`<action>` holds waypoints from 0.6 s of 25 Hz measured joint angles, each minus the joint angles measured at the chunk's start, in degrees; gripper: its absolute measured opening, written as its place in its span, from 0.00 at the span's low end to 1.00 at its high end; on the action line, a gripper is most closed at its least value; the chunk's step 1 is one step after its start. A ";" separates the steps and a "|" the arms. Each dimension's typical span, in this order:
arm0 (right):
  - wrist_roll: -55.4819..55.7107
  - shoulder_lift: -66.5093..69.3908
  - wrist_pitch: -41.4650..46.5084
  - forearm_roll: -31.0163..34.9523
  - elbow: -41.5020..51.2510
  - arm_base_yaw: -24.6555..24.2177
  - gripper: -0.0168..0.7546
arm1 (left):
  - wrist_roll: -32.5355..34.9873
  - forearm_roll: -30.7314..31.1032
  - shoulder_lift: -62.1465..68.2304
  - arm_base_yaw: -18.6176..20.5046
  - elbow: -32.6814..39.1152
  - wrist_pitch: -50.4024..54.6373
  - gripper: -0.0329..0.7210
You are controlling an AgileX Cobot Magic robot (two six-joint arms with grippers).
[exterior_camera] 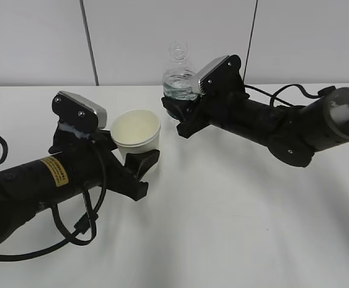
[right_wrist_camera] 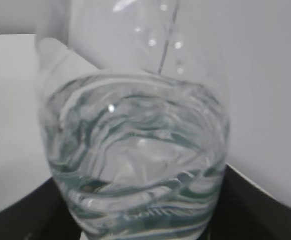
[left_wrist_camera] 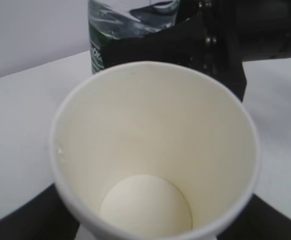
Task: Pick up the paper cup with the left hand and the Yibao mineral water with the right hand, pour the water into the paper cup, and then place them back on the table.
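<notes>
The cream paper cup (exterior_camera: 137,135) is upright and empty, held in my left gripper (exterior_camera: 140,163), which is shut on its lower body. In the left wrist view the cup (left_wrist_camera: 155,150) fills the frame and its dry bottom shows. The Yibao bottle (exterior_camera: 179,75) stands upright just behind and right of the cup, capless, with water in it. My right gripper (exterior_camera: 180,111) is shut on the bottle's lower body. In the right wrist view the bottle (right_wrist_camera: 135,150) fills the frame, black fingers (right_wrist_camera: 255,210) at either side. The bottle's green label shows behind the cup (left_wrist_camera: 103,45).
The white table (exterior_camera: 234,228) spreads around both arms. A grey panelled wall (exterior_camera: 42,42) stands behind it. A black cable (exterior_camera: 72,231) loops under the left arm at the front left.
</notes>
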 joint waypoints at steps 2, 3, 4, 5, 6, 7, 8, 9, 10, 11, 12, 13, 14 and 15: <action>-2.10 0.14 0.24 0.00 -0.63 0.00 0.63 | 0.00 0.06 0.14 0.00 0.00 -0.34 0.65; -3.65 0.14 0.38 0.00 -0.79 0.00 0.63 | 0.00 0.13 0.14 0.00 0.00 -0.91 0.65; -5.12 0.14 0.38 0.00 -1.01 0.00 0.63 | 0.00 0.15 0.14 0.00 0.00 -1.17 0.65; -6.44 0.14 0.38 0.00 -1.01 0.00 0.63 | 0.00 0.15 0.14 0.00 0.00 -1.38 0.65; -7.84 0.14 0.38 0.00 -1.01 0.00 0.63 | 0.00 0.21 0.14 0.00 0.00 -1.50 0.65; -9.20 0.14 0.47 0.00 -1.09 0.00 0.63 | 0.00 0.37 0.14 0.00 0.00 -1.62 0.65; -10.50 0.14 0.47 0.00 -1.09 0.00 0.63 | 0.00 0.55 0.14 0.00 0.00 -1.78 0.65; -12.26 0.14 0.47 0.00 -1.09 0.00 0.63 | 0.00 0.99 0.14 0.00 0.00 -2.01 0.65; -14.19 0.14 0.47 0.00 -1.09 0.00 0.63 | 0.00 1.42 0.14 0.00 0.00 -2.38 0.65; -16.19 0.14 0.47 0.00 -1.09 0.00 0.63 | 0.00 1.84 0.14 0.00 0.00 -2.53 0.65; -17.75 0.14 0.47 0.00 -1.09 0.00 0.63 | 0.00 2.04 0.14 0.00 0.00 -2.66 0.65; -19.42 0.14 0.47 0.00 -1.09 0.00 0.63 | 0.00 2.13 0.14 0.00 0.00 -2.66 0.65; -20.50 0.14 0.47 0.00 -1.09 0.00 0.63 | 0.00 2.19 0.14 0.00 0.00 -2.66 0.65; -20.93 0.14 0.47 0.00 -1.09 0.00 0.63 | 0.00 2.27 0.14 0.00 0.00 -2.68 0.65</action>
